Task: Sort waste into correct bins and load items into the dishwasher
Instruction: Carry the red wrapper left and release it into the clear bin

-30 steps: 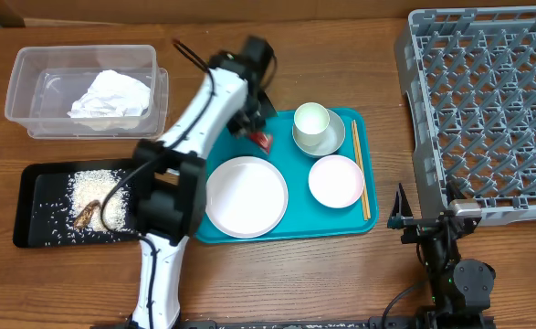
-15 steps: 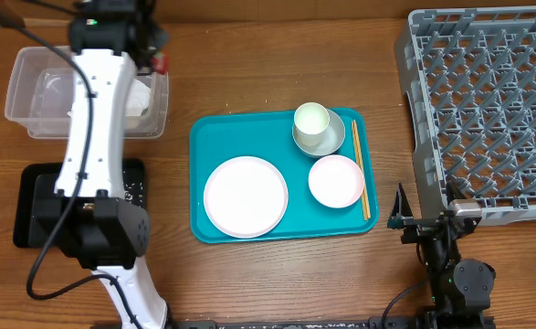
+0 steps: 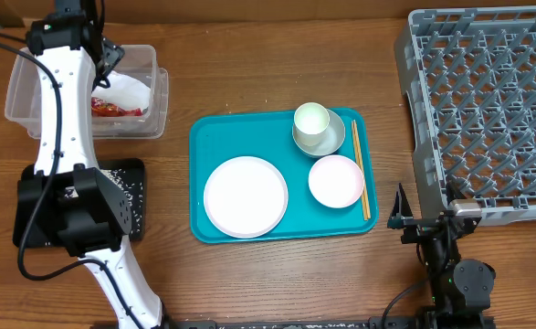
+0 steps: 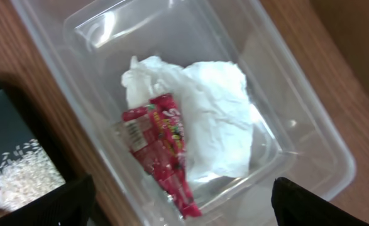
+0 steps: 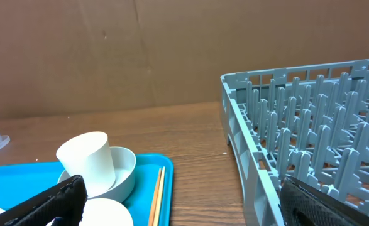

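My left gripper (image 3: 103,66) hangs open over the clear tub (image 3: 156,114) at the back left. In the left wrist view the gripper (image 4: 184,207) has its fingers spread wide, and the red snack wrapper (image 4: 162,147) lies loose below them on the crumpled white napkin (image 4: 215,113) inside the tub (image 4: 310,113). The wrapper (image 3: 117,108) and napkin (image 3: 132,90) also show from overhead. The black tray (image 4: 8,144) beside the tub holds rice (image 4: 21,182). My right gripper (image 5: 184,204) rests open and empty near the front edge, between the teal tray and the grey dish rack (image 3: 487,110).
The teal tray (image 3: 213,137) in the middle carries a white plate (image 3: 246,196), a cup (image 3: 311,122) in a bowl (image 3: 333,137), a saucer (image 3: 336,180) and chopsticks (image 3: 362,178). My left arm covers most of the black tray (image 3: 131,196).
My left arm swung from the teal tray to the clear tub with the red wrapper, then opened; the wrapper now lies on the napkin. The right arm has not moved.
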Robot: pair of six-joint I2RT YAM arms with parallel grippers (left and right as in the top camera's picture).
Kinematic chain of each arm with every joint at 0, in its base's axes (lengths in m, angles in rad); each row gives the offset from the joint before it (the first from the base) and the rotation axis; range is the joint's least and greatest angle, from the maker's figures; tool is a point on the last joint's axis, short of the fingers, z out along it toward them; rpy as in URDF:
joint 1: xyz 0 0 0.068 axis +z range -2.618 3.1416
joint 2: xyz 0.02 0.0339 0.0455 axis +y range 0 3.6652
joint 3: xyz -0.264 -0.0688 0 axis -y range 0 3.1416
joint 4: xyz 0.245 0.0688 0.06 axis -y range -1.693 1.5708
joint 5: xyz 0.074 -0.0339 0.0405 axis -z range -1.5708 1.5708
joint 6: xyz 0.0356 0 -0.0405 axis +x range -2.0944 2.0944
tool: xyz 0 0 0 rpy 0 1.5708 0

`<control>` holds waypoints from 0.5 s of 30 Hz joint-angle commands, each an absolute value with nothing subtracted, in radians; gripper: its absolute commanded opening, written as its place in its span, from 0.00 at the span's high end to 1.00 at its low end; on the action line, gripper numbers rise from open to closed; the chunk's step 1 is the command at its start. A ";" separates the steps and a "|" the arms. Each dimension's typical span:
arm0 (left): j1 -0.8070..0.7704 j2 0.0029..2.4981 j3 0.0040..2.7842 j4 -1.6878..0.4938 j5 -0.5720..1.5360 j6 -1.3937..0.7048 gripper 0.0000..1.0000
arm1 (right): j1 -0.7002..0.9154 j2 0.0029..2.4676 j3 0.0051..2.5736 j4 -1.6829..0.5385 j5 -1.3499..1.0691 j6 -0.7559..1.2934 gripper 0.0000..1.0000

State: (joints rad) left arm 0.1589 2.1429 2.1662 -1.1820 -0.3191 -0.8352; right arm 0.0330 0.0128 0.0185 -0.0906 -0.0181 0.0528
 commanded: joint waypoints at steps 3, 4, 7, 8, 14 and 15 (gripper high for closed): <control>0.157 2.091 2.172 -1.190 -0.341 -0.831 0.08 | 0.030 0.003 0.008 -0.084 -0.009 0.060 0.00; 0.157 2.072 2.173 -1.190 -0.348 -0.831 0.07 | 0.030 0.003 0.008 -0.084 -0.009 0.060 0.00; 0.169 2.015 2.174 -1.188 -0.384 -0.854 0.00 | 0.030 0.003 0.008 -0.084 -0.009 0.060 0.00; 0.176 1.994 2.174 -1.189 -0.394 -0.875 0.00 | 0.030 0.003 0.008 -0.084 -0.009 0.060 0.00; 0.253 1.898 2.174 -1.196 -0.383 -0.928 0.00 | 0.030 0.003 0.008 -0.084 -0.009 0.060 0.00; 0.272 1.893 2.174 -1.208 -0.385 -0.925 0.00 | 0.030 0.003 0.008 -0.084 -0.009 0.060 0.00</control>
